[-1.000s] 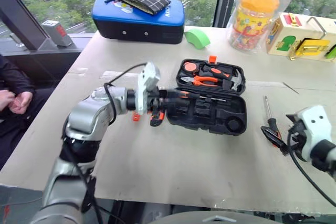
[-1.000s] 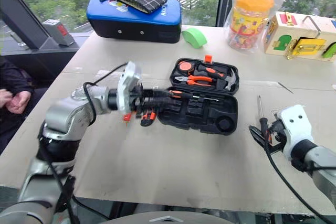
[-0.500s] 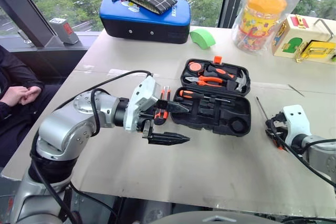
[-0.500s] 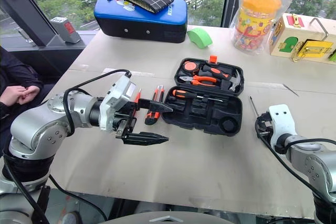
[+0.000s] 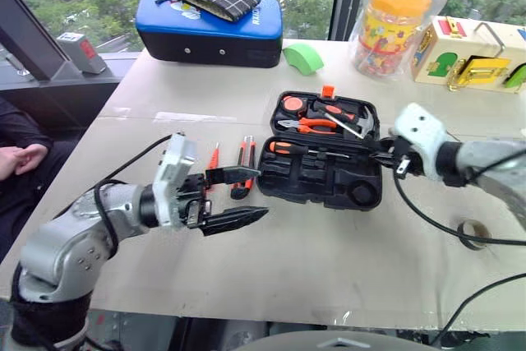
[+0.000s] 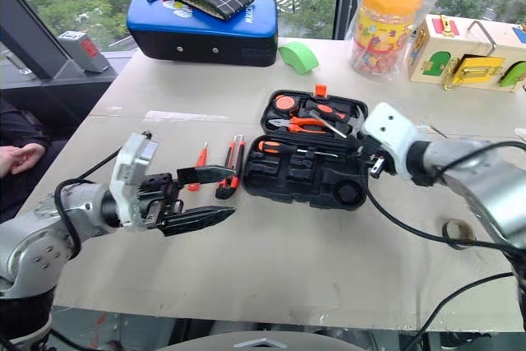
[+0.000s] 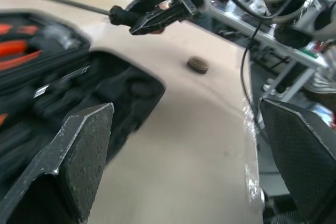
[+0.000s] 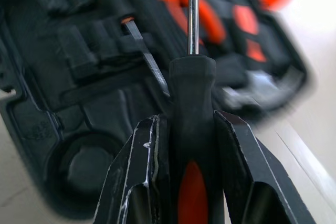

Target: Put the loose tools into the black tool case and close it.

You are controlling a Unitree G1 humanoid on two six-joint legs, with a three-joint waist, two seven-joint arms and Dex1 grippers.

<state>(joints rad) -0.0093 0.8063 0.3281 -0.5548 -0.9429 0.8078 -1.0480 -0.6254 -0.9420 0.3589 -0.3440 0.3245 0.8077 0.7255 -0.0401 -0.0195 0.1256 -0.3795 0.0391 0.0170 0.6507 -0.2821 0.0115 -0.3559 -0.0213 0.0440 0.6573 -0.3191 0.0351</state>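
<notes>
**Screwdriver held over the open case**

The black ribbed hard-plastic tool case (image 5: 322,154) lies open mid-desk. The right gripper (image 5: 385,154) clasps a black-and-orange steel screwdriver (image 8: 192,145) at the case's right edge. The left gripper (image 5: 238,195) gapes empty beside a utility knife (image 5: 242,168) and slim orange screwdriver (image 5: 213,156). The pale desk (image 5: 329,244) meets windows at its far edge.

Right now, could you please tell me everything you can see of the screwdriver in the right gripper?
The screwdriver has a black handle with an orange inlay and a slim, bare steel shaft. The right gripper is shut on its handle, one black finger on each side. It is held in the air over the right end of the open black tool case, shaft pointing across the case's lid half; its tip touches nothing I can make out.
</notes>
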